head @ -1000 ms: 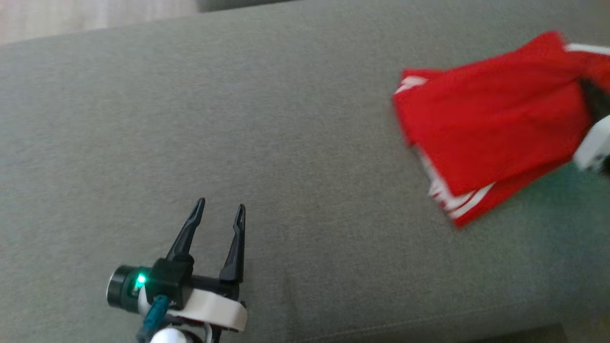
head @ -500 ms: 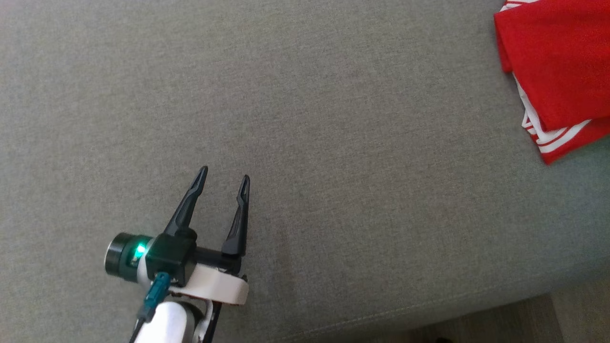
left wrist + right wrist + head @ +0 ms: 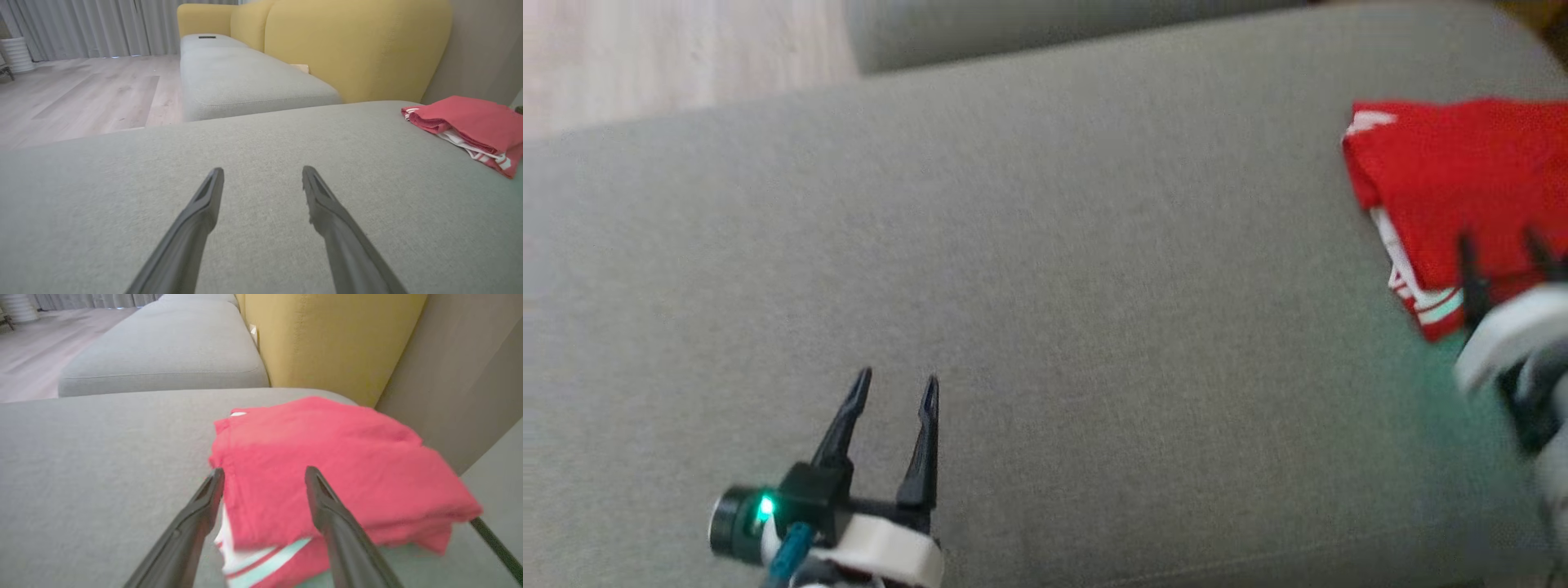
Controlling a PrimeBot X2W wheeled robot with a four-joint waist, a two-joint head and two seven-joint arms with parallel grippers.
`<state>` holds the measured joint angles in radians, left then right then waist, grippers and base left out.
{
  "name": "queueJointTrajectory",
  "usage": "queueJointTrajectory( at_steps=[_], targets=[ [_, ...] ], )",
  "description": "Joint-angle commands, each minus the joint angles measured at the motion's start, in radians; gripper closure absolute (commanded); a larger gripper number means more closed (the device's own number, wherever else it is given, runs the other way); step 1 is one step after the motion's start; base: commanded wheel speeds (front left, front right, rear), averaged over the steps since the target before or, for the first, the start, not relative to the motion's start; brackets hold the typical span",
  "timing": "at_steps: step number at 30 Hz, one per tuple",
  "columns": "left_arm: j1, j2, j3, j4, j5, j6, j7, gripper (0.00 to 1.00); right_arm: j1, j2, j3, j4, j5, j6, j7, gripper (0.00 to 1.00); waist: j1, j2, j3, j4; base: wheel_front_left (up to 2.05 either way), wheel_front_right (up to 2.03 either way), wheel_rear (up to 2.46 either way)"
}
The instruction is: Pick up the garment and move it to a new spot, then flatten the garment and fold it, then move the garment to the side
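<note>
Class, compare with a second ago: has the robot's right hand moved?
Yes. The right hand has let go of the red garment and drawn back towards the front edge of the grey cushion, jaws now open.

A wide grey seat cushion point(image 3: 122, 163) spreads across the foreground. Beyond its far edge lies another grey cushion point(image 3: 245, 81), backed by yellow backrests point(image 3: 351, 45). A pale wood floor point(image 3: 81, 94) runs to grey curtains point(image 3: 81, 24). A beige wall point(image 3: 474, 49) stands beside the backrests.

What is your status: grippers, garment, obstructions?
Left gripper open, empty. Right gripper open over folded red fabric garment with white stripes on grey sofa cushion. Nothing blocking.
</note>
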<state>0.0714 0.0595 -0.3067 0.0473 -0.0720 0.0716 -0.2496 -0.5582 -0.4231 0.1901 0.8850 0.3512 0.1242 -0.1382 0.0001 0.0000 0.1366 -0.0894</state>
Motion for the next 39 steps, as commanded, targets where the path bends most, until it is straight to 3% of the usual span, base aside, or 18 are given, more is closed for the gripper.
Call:
queueJointTrajectory(
  at_steps=[1,6,11,18,20,28,39],
  targets=[
    [-0.018,-0.003,0.035,-0.026,-0.002,0.005,-0.012,0.0,0.008,-0.017,0.013,-0.033,0.001,0.007,-0.02,0.0,-0.0001,0.0,-0.087,0.044,0.0,0.0,0.0],
    [0.032,-0.005,0.061,-0.014,-0.021,0.027,-0.012,0.0,0.182,0.076,0.093,-0.121,-0.023,0.007,-0.092,0.0,-0.0001,0.0,-0.171,0.083,0.0,0.0,0.0],
    [0.073,-0.006,0.089,-0.022,-0.023,0.045,-0.012,0.0,0.298,0.161,0.069,-0.21,-0.066,0.007,-0.122,0.0,-0.0001,0.0,-0.224,0.116,0.0,0.0,0.0],
    [0.153,-0.004,0.145,-0.031,-0.02,0.045,-0.012,0.0,0.492,0.28,-0.016,-0.565,-0.146,0.007,-0.123,0.0,-0.0001,0.0,-0.271,0.144,0.0,0.0,0.0],
    [0.167,-0.004,0.16,-0.039,-0.015,0.048,-0.012,0.0,0.535,0.295,-0.033,-0.615,-0.162,0.007,-0.123,0.0,-0.0001,0.0,-0.279,0.151,0.0,0.0,0.0],
    [0.189,-0.006,0.183,-0.064,-0.012,0.047,-0.012,0.0,0.656,0.334,-0.068,-0.677,-0.211,0.007,-0.123,0.0,-0.0001,0.0,-0.293,0.159,0.0,0.0,0.0],
    [0.189,-0.008,0.183,-0.06,-0.008,0.036,-0.012,0.0,0.657,0.348,-0.067,-0.681,-0.22,0.007,-0.124,0.0,-0.0001,0.0,-0.293,0.139,0.0,0.0,0.0]
  ],
)
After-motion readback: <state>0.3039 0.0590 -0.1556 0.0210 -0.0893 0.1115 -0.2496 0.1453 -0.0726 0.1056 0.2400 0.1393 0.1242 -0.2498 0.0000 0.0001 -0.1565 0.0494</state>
